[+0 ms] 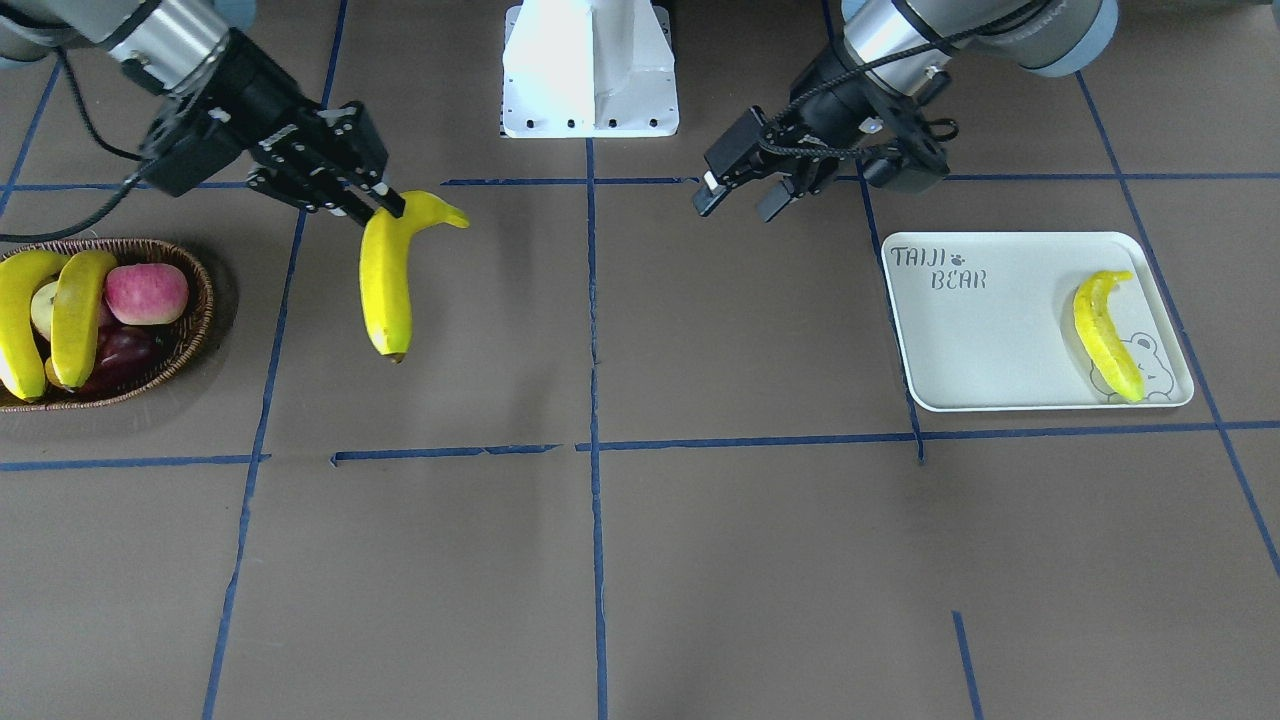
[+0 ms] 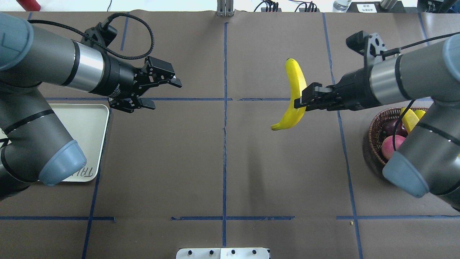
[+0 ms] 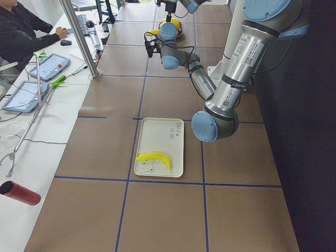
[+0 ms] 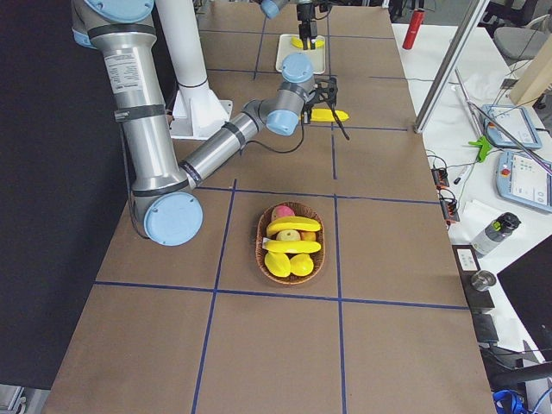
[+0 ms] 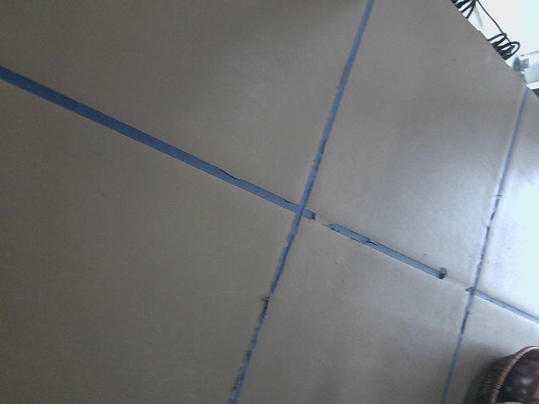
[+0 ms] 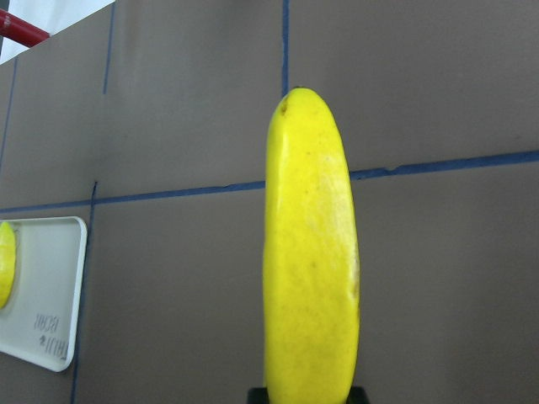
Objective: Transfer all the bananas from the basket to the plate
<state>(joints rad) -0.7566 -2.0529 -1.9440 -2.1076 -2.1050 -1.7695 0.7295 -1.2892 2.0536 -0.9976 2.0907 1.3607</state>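
— Yellow curved banana [image 2: 293, 77]: where?
— Aloft, clamped in the right gripper [image 2: 300, 101], long axis front to back; the pale rectangular tray [image 1: 1000, 330] lies well beyond, nearer the left gripper [image 2: 164, 95], its jaws apart.

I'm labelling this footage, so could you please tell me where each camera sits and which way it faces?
Front: across the table, facing the robot; left arm, right arm.
Overhead: behind the robot, looking down; both arms.
Left side: table's left end; left arm nearest.
Right side: right end; right arm nearest.
Left wrist: at the table; no body.
Right wrist: along held banana toward plate; fingers' edge.
Shared: front and overhead show that banana.
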